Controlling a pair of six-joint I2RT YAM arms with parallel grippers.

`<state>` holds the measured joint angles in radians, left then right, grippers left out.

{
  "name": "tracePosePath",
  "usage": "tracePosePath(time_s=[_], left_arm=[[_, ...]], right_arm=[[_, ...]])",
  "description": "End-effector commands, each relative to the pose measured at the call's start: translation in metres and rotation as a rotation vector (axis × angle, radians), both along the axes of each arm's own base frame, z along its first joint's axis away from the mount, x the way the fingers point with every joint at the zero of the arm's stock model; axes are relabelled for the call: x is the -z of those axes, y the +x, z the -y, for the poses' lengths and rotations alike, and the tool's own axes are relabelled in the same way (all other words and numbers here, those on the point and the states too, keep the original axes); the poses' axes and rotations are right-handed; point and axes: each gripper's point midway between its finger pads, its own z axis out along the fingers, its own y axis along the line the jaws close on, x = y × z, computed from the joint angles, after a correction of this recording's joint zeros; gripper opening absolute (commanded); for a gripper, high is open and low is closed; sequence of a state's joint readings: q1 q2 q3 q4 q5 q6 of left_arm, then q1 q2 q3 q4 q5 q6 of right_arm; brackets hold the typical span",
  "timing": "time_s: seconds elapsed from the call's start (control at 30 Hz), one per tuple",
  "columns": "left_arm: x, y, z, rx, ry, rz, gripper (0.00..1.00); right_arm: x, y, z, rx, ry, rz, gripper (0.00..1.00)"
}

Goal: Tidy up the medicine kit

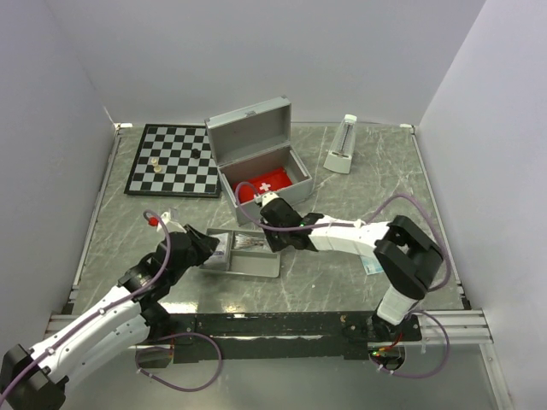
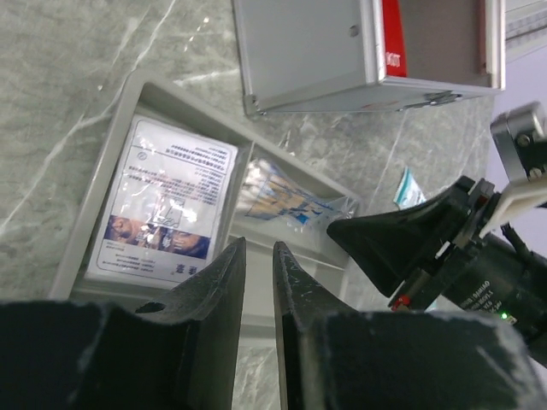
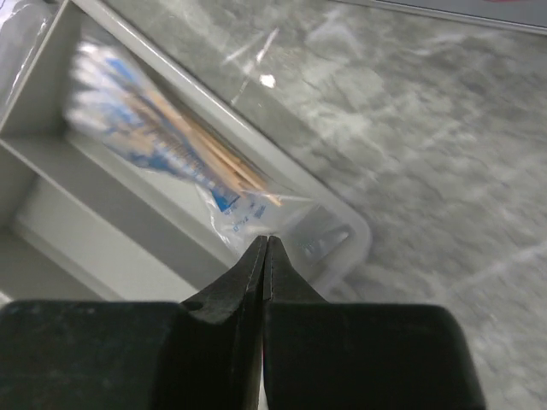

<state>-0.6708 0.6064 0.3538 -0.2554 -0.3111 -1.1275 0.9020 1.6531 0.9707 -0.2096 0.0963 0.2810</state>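
Observation:
The medicine kit (image 1: 249,128) stands open at mid table, lid raised, with a red pouch (image 1: 270,182) inside; the left wrist view shows the case's side (image 2: 308,51). In front of it lies a grey three-compartment tray (image 1: 256,266). One compartment holds a flat printed packet (image 2: 162,201), another a clear bag of wooden swabs (image 3: 162,137). My right gripper (image 3: 267,238) is shut, pinching that bag's plastic edge. My left gripper (image 2: 256,243) hovers over the tray's left end, jaws a narrow gap apart with nothing between them.
A chessboard (image 1: 175,158) with a few pieces lies at the back left. A white upright object (image 1: 342,145) stands at the back right. A small blue-and-white packet (image 1: 373,266) lies on the marble beside the right arm.

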Motion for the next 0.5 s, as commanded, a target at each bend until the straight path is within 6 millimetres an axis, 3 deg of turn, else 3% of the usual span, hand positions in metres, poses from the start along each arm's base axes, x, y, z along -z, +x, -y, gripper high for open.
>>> tracePosePath(time_s=[0.0, 0.07, 0.13, 0.2, 0.27, 0.37, 0.47], left_arm=[[0.002, -0.001, 0.006, 0.025, -0.014, -0.010, 0.24], [0.002, -0.001, 0.005, 0.025, -0.008, -0.013, 0.24], [-0.001, -0.001, 0.002, 0.015, -0.008, -0.003, 0.25], [-0.005, 0.001, -0.002, -0.004, -0.002, 0.015, 0.26], [-0.008, 0.003, -0.007, -0.029, 0.010, 0.031, 0.26], [-0.004, 0.008, -0.019, -0.101, 0.037, 0.027, 0.27], [0.013, 0.009, -0.036, -0.195, 0.069, -0.017, 0.27]], right_arm=[[-0.008, 0.012, -0.024, -0.019, 0.070, 0.010, 0.00], [-0.020, 0.016, -0.019, 0.013, 0.071, 0.043, 0.00], [-0.046, 0.016, -0.006, 0.038, 0.104, 0.111, 0.00], [-0.073, 0.016, 0.010, 0.072, 0.132, 0.180, 0.12], [-0.087, 0.016, 0.033, 0.123, 0.133, 0.210, 0.26], [-0.081, 0.019, 0.077, 0.258, 0.120, 0.173, 0.45], [-0.054, 0.028, 0.130, 0.465, 0.110, 0.066, 0.52]])
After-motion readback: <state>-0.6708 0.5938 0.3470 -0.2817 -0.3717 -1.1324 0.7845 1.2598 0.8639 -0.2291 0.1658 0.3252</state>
